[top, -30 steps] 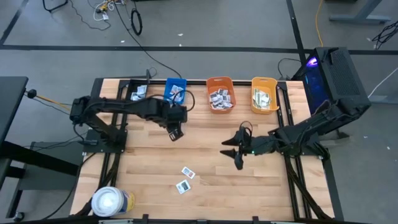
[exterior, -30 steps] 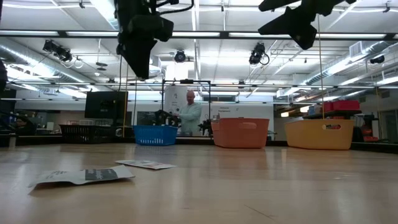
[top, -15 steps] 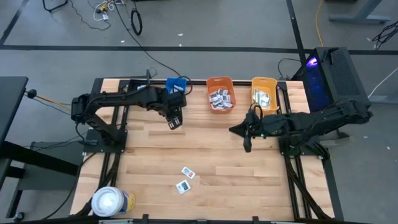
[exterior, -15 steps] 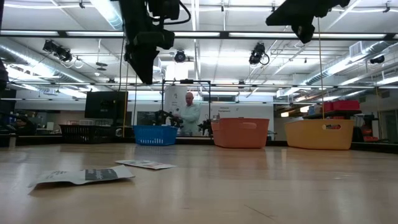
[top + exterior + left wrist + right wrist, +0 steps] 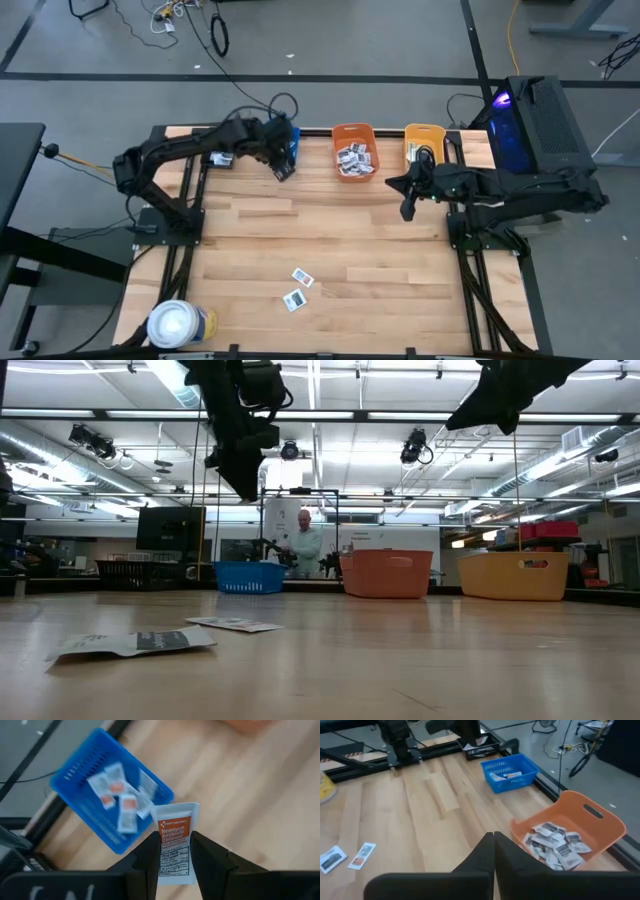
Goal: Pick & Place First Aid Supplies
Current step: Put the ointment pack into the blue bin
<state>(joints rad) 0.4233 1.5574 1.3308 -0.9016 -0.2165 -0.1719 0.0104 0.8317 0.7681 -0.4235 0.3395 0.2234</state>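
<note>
Left hand (image 5: pixel 284 170) hovering at the far left of the surface (image 5: pixel 330 250), just by the blue bin (image 5: pixel 290 138), pinching a packet (image 5: pixel 174 842) between its fingers (image 5: pixel 145 857). Packet showing white with an orange band and dark print, standing upright out of the grip, with the blue bin below and beyond it in the left wrist view. Blue bin already carrying several white packets with orange marks.

Right hand (image 5: pixel 407 207) hanging over the far right of the surface, near the yellow bin (image 5: pixel 424 152) and right of the orange bin (image 5: pixel 353 150), closed tight with nothing between the fingers. Looking out past those pressed-together fingers (image 5: pixel 492 852), the orange bin sitting just ahead, holding a heap of white packets with dark print. Yellow bin holding pale greenish strips.

Down on the near middle of the surface, two loose packets lying flat: one (image 5: pixel 302 277) a little farther, one (image 5: pixel 294 299) nearer, just beside each other and well apart from both hands. Same two showing at the left in the low view, lying on the wood.

White-lidded tub (image 5: pixel 178 325) with a yellow label sitting at the near left corner. A small black tray (image 5: pixel 221 153) with a few white packets resting left of the blue bin. A person (image 5: pixel 305 545) standing in the room beyond the far edge.
</note>
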